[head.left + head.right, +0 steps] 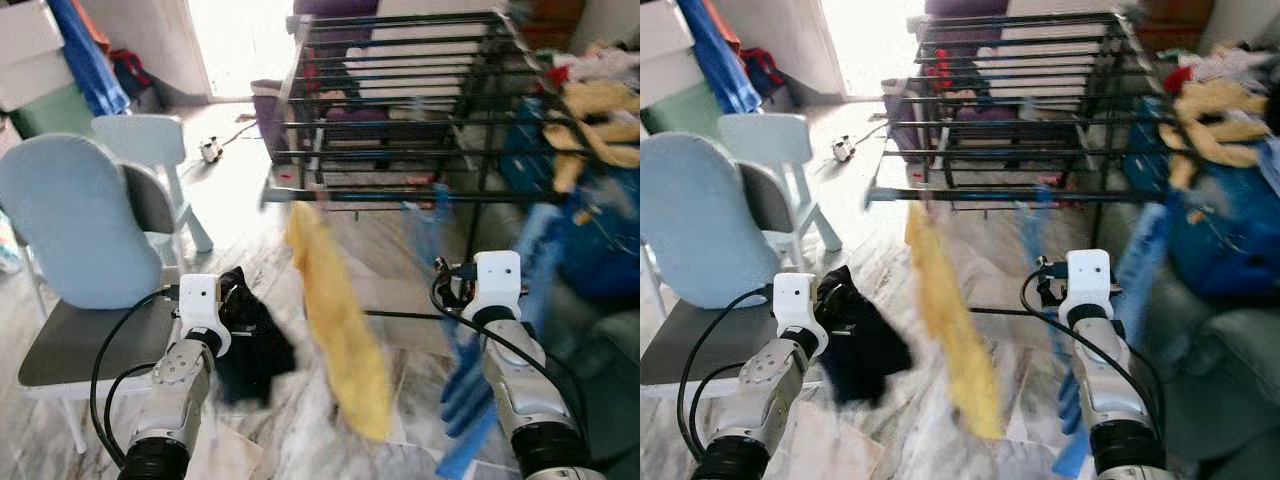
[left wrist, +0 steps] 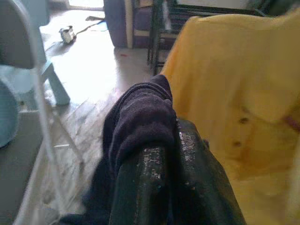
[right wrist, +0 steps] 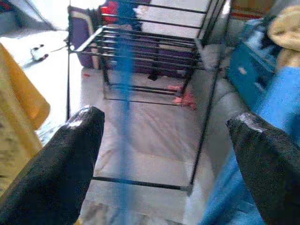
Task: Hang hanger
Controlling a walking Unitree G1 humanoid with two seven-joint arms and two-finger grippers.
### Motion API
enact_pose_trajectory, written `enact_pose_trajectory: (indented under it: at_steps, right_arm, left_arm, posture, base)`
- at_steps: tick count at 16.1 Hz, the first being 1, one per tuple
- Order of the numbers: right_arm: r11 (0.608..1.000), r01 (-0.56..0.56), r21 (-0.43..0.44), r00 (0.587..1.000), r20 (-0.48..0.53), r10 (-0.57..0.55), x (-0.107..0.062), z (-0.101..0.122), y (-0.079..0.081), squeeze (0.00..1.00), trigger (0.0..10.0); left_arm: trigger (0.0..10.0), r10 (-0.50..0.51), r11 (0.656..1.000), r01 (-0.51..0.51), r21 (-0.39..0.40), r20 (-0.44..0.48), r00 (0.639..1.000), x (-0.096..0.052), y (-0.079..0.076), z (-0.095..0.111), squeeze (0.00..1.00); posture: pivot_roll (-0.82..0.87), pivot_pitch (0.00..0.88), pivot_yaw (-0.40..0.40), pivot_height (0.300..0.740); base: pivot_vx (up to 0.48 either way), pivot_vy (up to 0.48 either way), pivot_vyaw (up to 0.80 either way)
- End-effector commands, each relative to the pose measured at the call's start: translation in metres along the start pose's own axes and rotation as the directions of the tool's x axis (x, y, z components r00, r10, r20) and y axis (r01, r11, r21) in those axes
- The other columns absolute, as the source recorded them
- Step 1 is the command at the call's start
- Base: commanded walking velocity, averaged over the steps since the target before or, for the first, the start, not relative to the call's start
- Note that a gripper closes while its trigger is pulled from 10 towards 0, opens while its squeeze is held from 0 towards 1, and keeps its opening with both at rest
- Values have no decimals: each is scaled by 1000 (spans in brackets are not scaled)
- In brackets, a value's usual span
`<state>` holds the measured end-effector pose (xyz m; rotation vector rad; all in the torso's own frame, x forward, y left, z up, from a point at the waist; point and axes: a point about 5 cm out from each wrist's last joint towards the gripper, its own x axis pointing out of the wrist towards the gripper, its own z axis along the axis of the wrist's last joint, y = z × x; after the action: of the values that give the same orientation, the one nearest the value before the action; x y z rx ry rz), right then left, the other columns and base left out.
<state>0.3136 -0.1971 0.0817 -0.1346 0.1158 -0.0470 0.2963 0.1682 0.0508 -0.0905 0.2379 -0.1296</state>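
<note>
A black wire drying rack (image 1: 400, 120) stands ahead. From its front bar (image 1: 350, 196) hang a yellow shirt (image 1: 340, 320) and a blurred thin blue thing (image 1: 428, 215), perhaps a hanger. My left gripper (image 2: 173, 140) is low on the left, shut on a dark navy cloth (image 1: 255, 345) that drapes over its fingers beside the shirt. My right gripper (image 3: 164, 126) is open, its fingers (image 3: 70, 154) wide apart and pointing at the rack. The blue streak (image 3: 124, 93) runs between them, apart from both. Blue fabric (image 1: 462, 395) hangs beside the right arm.
Two pale blue chairs (image 1: 75, 220) (image 1: 150, 140) stand on the left, close to my left arm. A heap of clothes (image 1: 600, 110) and blue fabric (image 1: 590, 240) lie on the grey sofa (image 1: 1230, 350) at right. Marble floor (image 1: 240, 180) leads to a bright doorway.
</note>
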Motion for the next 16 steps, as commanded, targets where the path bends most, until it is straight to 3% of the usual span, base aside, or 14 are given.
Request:
enact_pose_trajectory:
  at_steps: [1, 10, 14, 16]
  right_arm:
    - [999, -31, 15, 1000, 2, 31, 1, 3, 9, 0, 10000]
    - [997, 72, -35, 997, -13, -73, 1, 2, 1, 0, 10000]
    - [999, 43, 10, 992, -116, -41, 6, -9, 4, 0, 10000]
    - [1000, 19, -8, 983, -182, -20, 11, -14, 3, 0, 10000]
  left_arm:
    - [10000, 12, 1000, -12, 10, 23, 1000, 1, 7, 9, 0]
    - [10000, -96, 992, 96, 81, -10, 995, 2, -3, 6, 0]
    - [10000, -112, 990, 113, 88, -25, 993, 3, -5, 6, 0]
    - [10000, -109, 991, 111, 80, -34, 993, 3, -4, 4, 0]
  posture:
    - [-121, 0, 52, 740]
    - [-115, 0, 53, 740]
    - [-118, 0, 57, 740]
    - [-117, 0, 57, 740]
  base:
    - [0, 435, 0]
    - [0, 0, 0]
    - [0, 0, 0]
    - [0, 0, 0]
